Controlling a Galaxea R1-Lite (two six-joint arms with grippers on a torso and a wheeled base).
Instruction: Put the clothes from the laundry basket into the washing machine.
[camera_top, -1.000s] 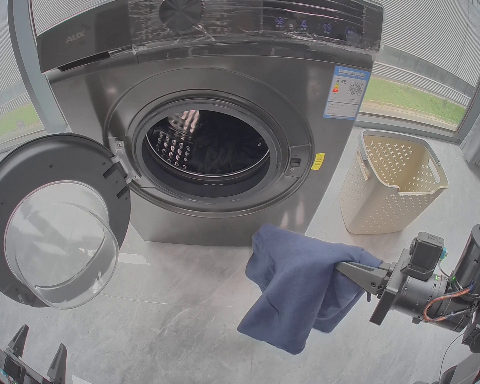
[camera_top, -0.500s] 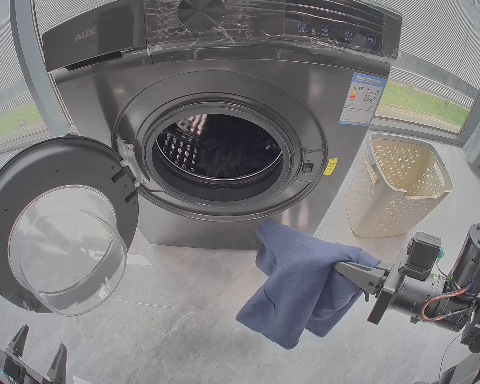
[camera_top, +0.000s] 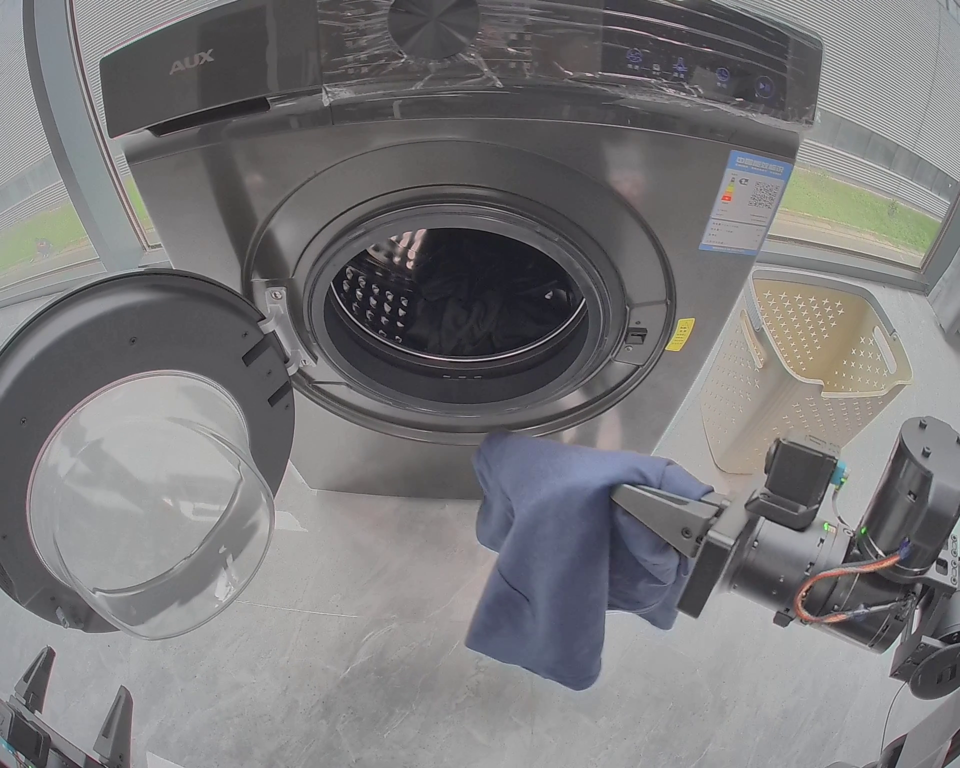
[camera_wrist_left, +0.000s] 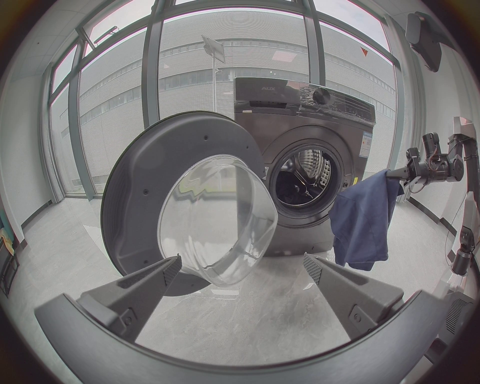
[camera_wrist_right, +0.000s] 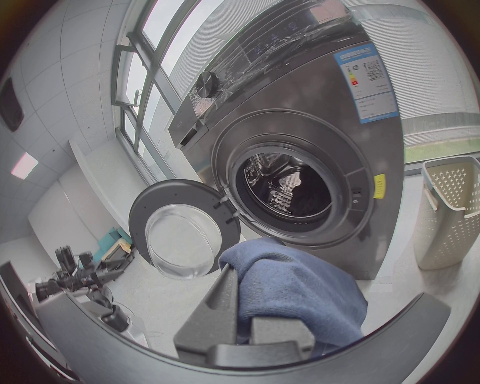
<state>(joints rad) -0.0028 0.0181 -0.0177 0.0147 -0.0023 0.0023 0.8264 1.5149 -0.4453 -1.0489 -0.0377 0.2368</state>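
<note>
A grey front-loading washing machine (camera_top: 480, 150) stands ahead with its round door (camera_top: 130, 450) swung open to the left. Dark clothes (camera_top: 470, 300) lie inside the drum. My right gripper (camera_top: 640, 510) is shut on a blue garment (camera_top: 545, 550) that hangs in the air below and in front of the drum opening; the same blue garment (camera_wrist_right: 295, 290) drapes over its fingers (camera_wrist_right: 215, 310). My left gripper (camera_wrist_left: 240, 265) stands open low at the left, holding nothing, facing the open door (camera_wrist_left: 185, 200). The cream laundry basket (camera_top: 810, 370) sits right of the machine.
Grey tiled floor (camera_top: 330, 620) spreads in front of the machine. The open door (camera_top: 130, 450) juts out at the left. Large windows stand behind and beside the machine (camera_wrist_left: 115, 100).
The head camera has drawn closer to the machine. My right gripper has carried the blue garment left and a little up, closer to the drum opening. The left gripper looks unchanged.
</note>
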